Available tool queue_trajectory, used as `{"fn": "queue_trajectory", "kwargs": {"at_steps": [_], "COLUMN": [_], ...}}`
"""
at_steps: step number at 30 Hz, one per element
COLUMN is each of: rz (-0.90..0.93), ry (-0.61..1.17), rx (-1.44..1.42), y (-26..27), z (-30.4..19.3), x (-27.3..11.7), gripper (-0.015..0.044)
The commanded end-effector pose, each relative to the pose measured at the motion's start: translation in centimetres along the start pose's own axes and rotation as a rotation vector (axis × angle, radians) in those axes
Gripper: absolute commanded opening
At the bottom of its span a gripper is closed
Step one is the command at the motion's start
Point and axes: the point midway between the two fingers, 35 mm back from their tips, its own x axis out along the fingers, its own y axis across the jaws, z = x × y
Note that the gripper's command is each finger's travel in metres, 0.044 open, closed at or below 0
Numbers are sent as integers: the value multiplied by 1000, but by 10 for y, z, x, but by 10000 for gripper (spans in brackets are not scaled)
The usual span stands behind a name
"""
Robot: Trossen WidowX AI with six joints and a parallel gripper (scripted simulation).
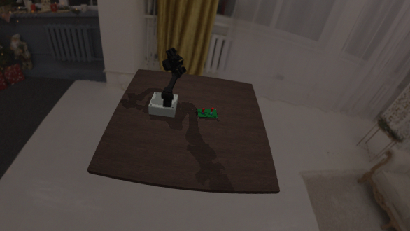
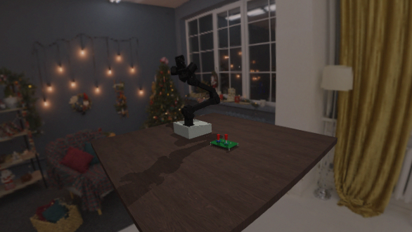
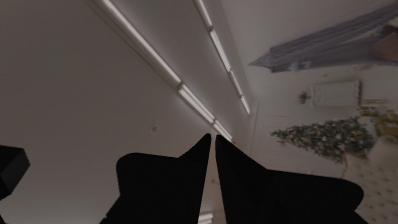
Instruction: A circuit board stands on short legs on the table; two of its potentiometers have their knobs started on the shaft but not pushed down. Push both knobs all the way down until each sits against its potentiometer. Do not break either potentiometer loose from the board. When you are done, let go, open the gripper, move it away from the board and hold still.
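The green circuit board [image 1: 208,116] [image 2: 233,144] stands on short legs on the table, in front of the arm's base. Two red knobs stand upright on it: the left knob [image 1: 203,110] [image 2: 218,137] is above a blue potentiometer, the right knob [image 1: 212,109] [image 2: 226,136] above a paler one. Both knobs stand tall above the board; the exact gaps below them are too small to tell. My gripper [image 3: 212,138] is shut with nothing between its fingertips. It is raised high above and behind the base, well away from the board, and the wrist camera looks toward the ceiling.
The arm's pale base block [image 1: 162,110] [image 2: 198,131] stands on the dark wooden table [image 1: 147,150] [image 2: 211,183], near the board. The arm's shadow falls across the table. The wrist view shows ceiling lights and parts of the room, with no table or board.
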Motion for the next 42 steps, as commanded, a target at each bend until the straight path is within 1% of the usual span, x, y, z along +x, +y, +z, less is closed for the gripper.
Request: {"fn": "queue_trajectory", "kwargs": {"at_steps": [1,23,42], "rz": [-33,-307,-599], "ry": [-8,-1,112], "rx": [-8,-93,-233], "y": [-6,-65,-142], "z": [7,34,29], "x": [7,46,67], "gripper": [0,0,0]}}
